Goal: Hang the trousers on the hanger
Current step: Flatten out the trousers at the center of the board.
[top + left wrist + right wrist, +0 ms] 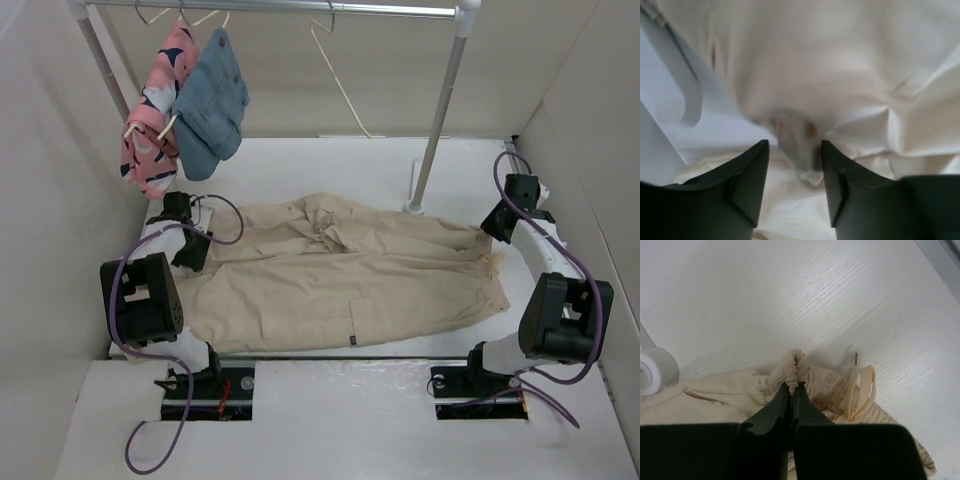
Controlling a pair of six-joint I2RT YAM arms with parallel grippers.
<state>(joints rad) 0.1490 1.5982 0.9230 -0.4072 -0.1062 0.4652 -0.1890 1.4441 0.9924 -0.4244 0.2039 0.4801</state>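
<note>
The beige trousers (340, 275) lie spread flat across the table, waistband end to the right. My left gripper (197, 252) is at their left end; in the left wrist view it (795, 150) is open just above the fabric (840, 75), with a small fold between the fingers. My right gripper (492, 238) is at the right end; in the right wrist view it (794, 386) is shut on the gathered waistband (792, 362), next to the drawstring (862, 385). The bare cream hanger (335, 70) hangs from the rail at the back.
A pink patterned garment (155, 110) and a blue-grey garment (212, 105) hang at the rail's left end. The rail's right pole (440, 110) stands on a white foot (655, 371) close behind the trousers. Walls enclose the table on the left, right and back.
</note>
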